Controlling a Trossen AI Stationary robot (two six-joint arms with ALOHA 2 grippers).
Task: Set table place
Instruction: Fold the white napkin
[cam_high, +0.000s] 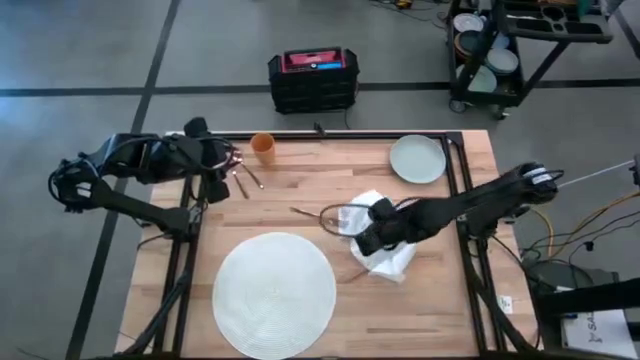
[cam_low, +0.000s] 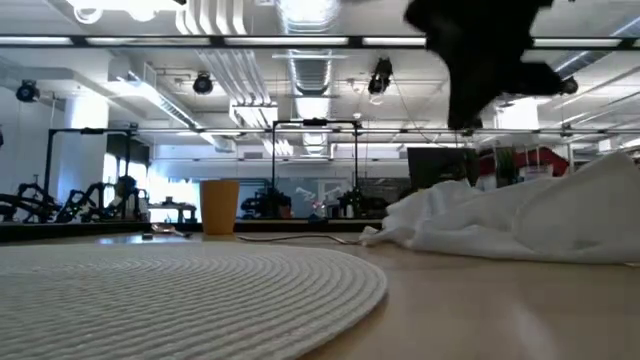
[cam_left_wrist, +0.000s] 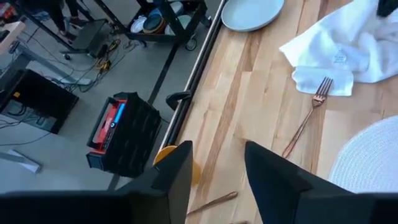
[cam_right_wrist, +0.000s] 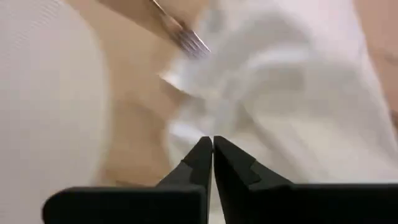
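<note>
The round white mat (cam_high: 275, 294) lies at the near middle of the table (cam_high: 330, 175). The grey-green plate (cam_high: 417, 158) sits at the far right. A crumpled white napkin (cam_high: 388, 250) lies right of the mat, with a copper fork (cam_left_wrist: 308, 118) beside it. My right gripper (cam_right_wrist: 212, 146) hangs shut just above the napkin, clear of it in the low view (cam_low: 468, 122). My left gripper (cam_left_wrist: 217, 180) stands open at the far left, by an orange cup (cam_high: 262, 147) and copper cutlery (cam_high: 244, 181).
A black crate with a red top (cam_high: 313, 78) stands on the floor beyond the far edge. A cart with dishes (cam_high: 497, 50) is at the far right. Bare wood lies between the mat and the cup.
</note>
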